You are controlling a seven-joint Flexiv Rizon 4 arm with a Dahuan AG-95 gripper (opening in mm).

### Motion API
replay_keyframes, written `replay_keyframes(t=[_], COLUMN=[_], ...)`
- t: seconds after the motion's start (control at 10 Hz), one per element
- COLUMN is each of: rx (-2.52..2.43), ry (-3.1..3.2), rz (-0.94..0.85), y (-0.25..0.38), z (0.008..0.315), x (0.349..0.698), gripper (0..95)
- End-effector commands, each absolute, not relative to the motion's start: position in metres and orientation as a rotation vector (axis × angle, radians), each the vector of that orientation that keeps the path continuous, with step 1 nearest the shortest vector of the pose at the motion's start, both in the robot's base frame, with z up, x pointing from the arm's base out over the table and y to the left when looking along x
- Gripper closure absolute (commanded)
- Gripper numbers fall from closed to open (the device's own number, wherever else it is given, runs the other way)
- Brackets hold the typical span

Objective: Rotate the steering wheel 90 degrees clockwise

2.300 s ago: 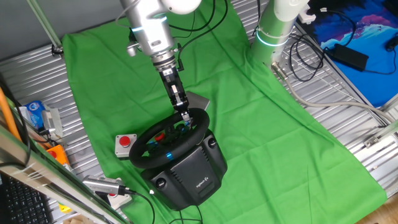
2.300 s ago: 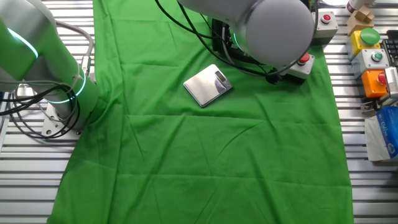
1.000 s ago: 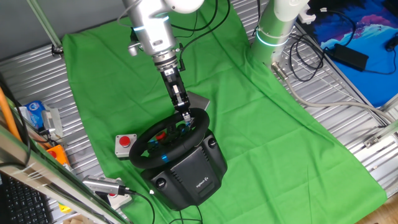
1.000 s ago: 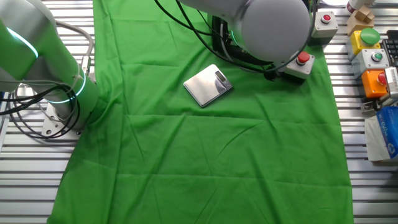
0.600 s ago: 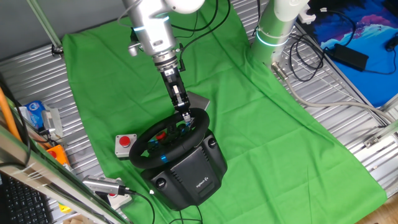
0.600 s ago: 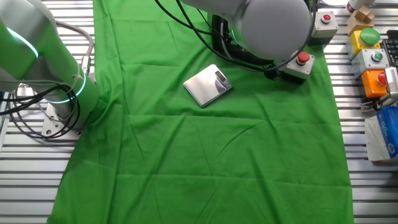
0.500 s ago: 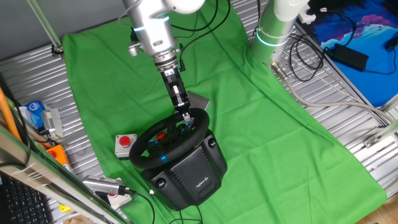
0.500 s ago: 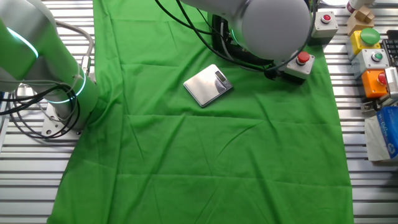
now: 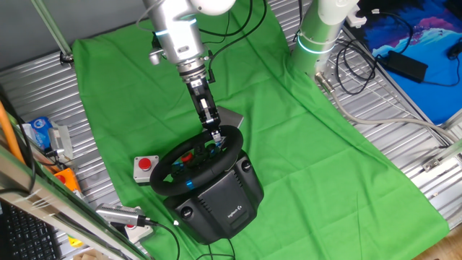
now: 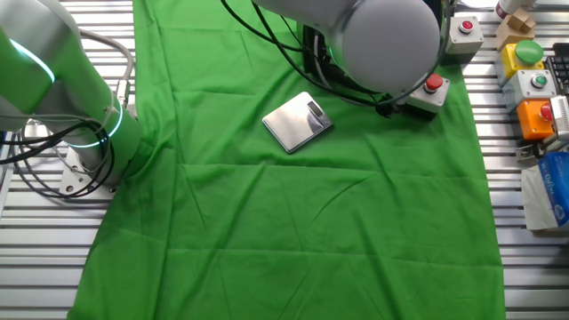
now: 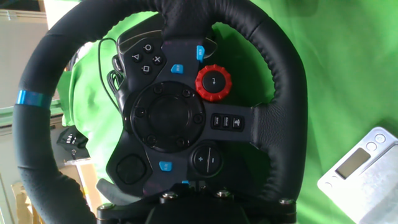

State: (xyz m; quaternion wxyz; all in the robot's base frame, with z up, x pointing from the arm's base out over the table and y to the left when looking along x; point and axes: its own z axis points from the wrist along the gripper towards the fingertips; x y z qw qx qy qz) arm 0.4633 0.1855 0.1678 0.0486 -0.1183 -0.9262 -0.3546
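1. Steering wheel (image 9: 196,161) sits near the front edge of the green cloth (image 9: 289,144) on the desk (image 9: 411,144), mounted on its bulky black base (image 9: 220,198); the end effector (image 9: 215,137) reaches down to the far part of the rim.
2. Whether the end effector is spread or clamped on the rim I cannot tell, though its fingertips are visible there in one view.
3. In the hand view the blue centre stripe (image 11: 30,98) lies at the left of the rim, so the wheel reads as turned away from straight; how much rotation remains cannot be told.
4. Doing the turn well likely means sweeping along the rim's arc about the hub, not pulling straight, so the base does not slide on the cloth.
5. Rim is thick, round, and clad in stitched black leather-like material, likely offering good friction.
6. Hub is matt black plastic with a ribbed red dial (image 11: 214,82) and small blue buttons.
7. Nearby lie a flat silver scale (image 10: 298,122) and a grey box with red button (image 9: 146,167).
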Motion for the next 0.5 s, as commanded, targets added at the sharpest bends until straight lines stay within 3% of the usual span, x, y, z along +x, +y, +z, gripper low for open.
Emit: replay_keyframes(t=[0.1,0.5], rx=[-0.346,-0.338], ry=[-2.833,-2.834], rz=[-1.065,-1.06], y=[0.1856,0.186], z=[0.1681,0.1676], x=[0.4633,0.4639], gripper=[95.0,95.0])
